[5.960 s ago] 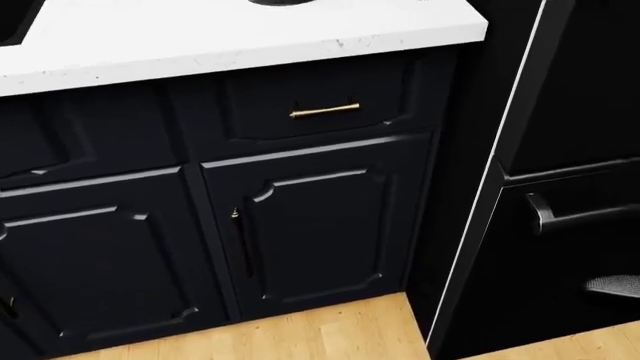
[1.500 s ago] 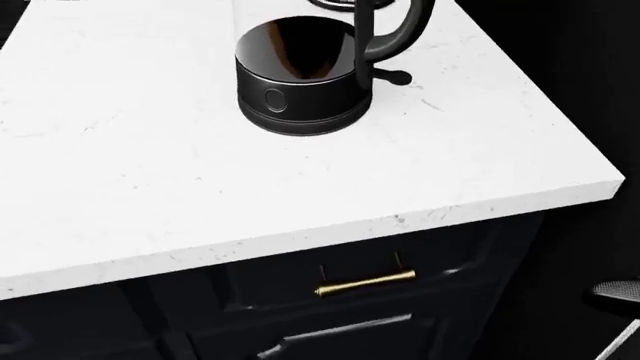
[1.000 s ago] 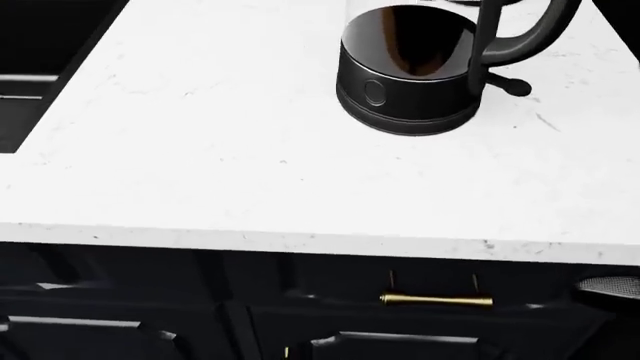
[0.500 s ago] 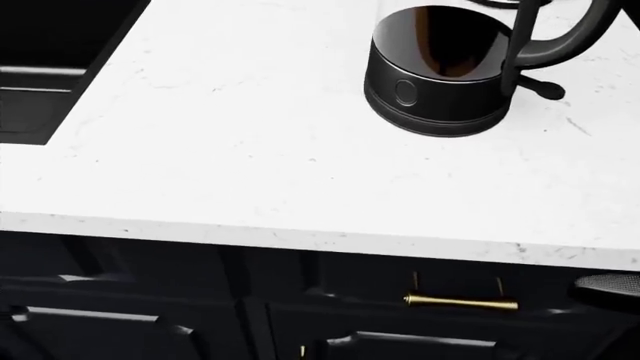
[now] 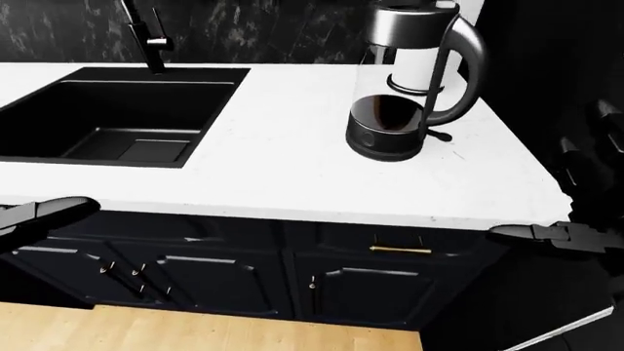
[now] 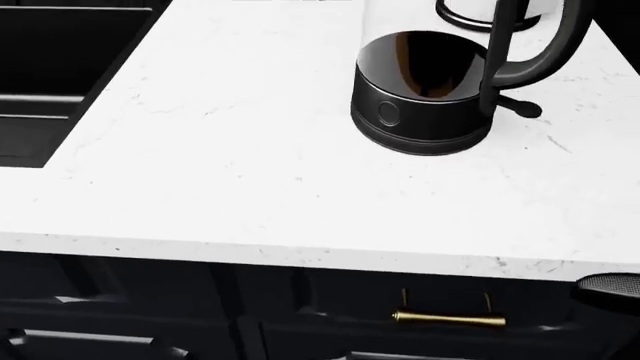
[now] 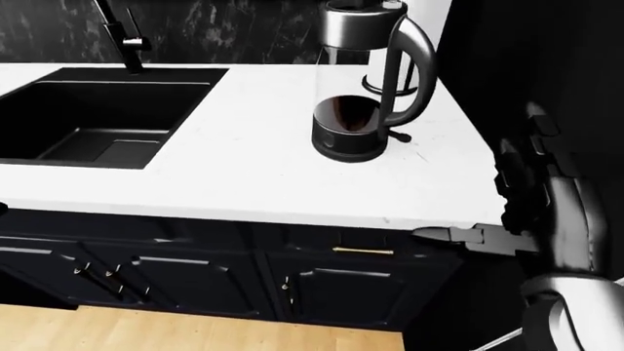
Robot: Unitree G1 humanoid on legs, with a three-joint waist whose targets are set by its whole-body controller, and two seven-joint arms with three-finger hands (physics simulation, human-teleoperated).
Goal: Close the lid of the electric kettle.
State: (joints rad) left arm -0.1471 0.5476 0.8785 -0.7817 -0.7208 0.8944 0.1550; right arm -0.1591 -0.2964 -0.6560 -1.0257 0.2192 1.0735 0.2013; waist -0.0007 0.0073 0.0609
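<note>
The electric kettle (image 5: 410,88) stands on the white counter (image 5: 283,168) near its right end. It has a glass body, a black base, a steel top band and a grey handle turned right. The top edge of both eye views cuts off its lid, so the lid's position does not show. The head view cuts off the kettle's top. My right hand (image 7: 507,190) hangs to the right of the counter's corner, lower than the kettle, fingers spread and empty. My left hand (image 5: 44,212) is a flat dark shape at the left edge, below the counter's rim.
A black sink (image 5: 117,117) with a black faucet (image 5: 146,33) is set into the counter's left half. A white canister (image 5: 415,69) stands behind the kettle. Dark cabinets with a brass drawer handle (image 5: 400,250) sit under the counter, above the wood floor (image 5: 195,329). A tall black unit (image 5: 546,58) rises at the right.
The camera has risen from the cabinet doors to the countertop and swung about. Since half a second ago, the kettle's base sits slightly lower and further left in the head view.
</note>
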